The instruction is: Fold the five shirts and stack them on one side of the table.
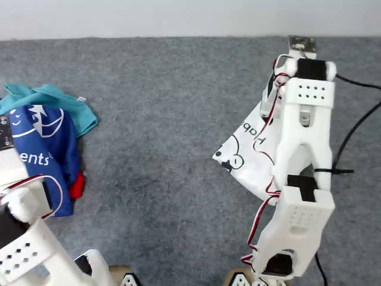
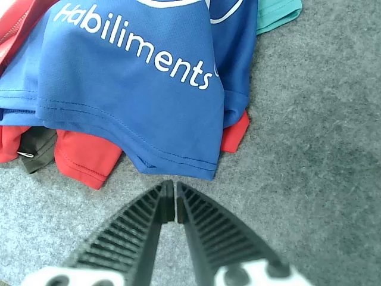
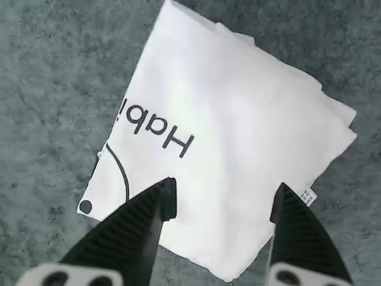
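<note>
High view: my right arm (image 1: 300,149) covers approx half the white shirt (image 1: 244,152), so its far edge is hidden. The pile (image 1: 41,149) is cut off by the frame edge & my left arm (image 1: 30,250). In it the blue shirt (image 2: 137,89) on top hides most of the red shirt (image 2: 83,158) & teal shirt (image 2: 277,12). A dark scrap (image 2: 36,152) sits underneath, can't tell what.

My left hand (image 2: 175,199): fingers pressed together, holding nothing, just off the blue hem over bare bench (image 2: 309,149).

My right hand (image 3: 226,187): fingers partly open, nothing gripped, over the folded white shirt; contact unclear. That shirt lies on the bench's right side, well apart from the pile.
</note>
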`<state>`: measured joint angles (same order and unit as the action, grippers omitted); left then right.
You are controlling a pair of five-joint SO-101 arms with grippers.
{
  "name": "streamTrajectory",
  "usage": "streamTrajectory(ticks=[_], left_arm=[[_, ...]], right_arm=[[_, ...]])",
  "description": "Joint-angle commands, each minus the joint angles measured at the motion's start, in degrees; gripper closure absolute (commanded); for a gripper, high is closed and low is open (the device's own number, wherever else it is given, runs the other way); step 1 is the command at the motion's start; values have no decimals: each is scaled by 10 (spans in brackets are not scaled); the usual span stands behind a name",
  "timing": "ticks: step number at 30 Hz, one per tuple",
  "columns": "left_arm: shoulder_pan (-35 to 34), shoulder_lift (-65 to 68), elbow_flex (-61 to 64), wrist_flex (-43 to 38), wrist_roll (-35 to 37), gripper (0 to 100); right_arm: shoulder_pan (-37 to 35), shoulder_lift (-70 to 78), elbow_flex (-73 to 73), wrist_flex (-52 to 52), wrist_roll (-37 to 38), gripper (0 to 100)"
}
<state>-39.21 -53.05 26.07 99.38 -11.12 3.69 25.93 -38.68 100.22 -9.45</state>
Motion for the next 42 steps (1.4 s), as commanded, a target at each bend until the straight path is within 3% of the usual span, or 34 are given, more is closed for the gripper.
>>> streamTrajectory(ticks=[1, 6, 10, 17, 20, 35, 38, 42], left_arm=[[-3, -4, -3, 6, -4, 986], [-3, -4, -3, 6, -4, 986], [-3, -4, -3, 6, -4, 986], [-3, -4, -2, 6, -4, 986], [-3, -4, -2, 6, -4, 986], [-3, -3, -2, 6, -4, 986], [-3, 0, -2, 6, -5, 986], [-3, -2, -2, 6, -5, 986]], right_arm=[[8, -38, -24, -10, -19, 736], [13, -41, -24, 7, -29, 736], [18, -41, -3, 28, -122, 730], [26, -33, 81, 19, -224, 445], [24, -12, 112, -21, -248, 415], [58, 218, 118, -174, -250, 574], [58, 219, 107, -169, -246, 690], [70, 220, 107, -169, -245, 925]])
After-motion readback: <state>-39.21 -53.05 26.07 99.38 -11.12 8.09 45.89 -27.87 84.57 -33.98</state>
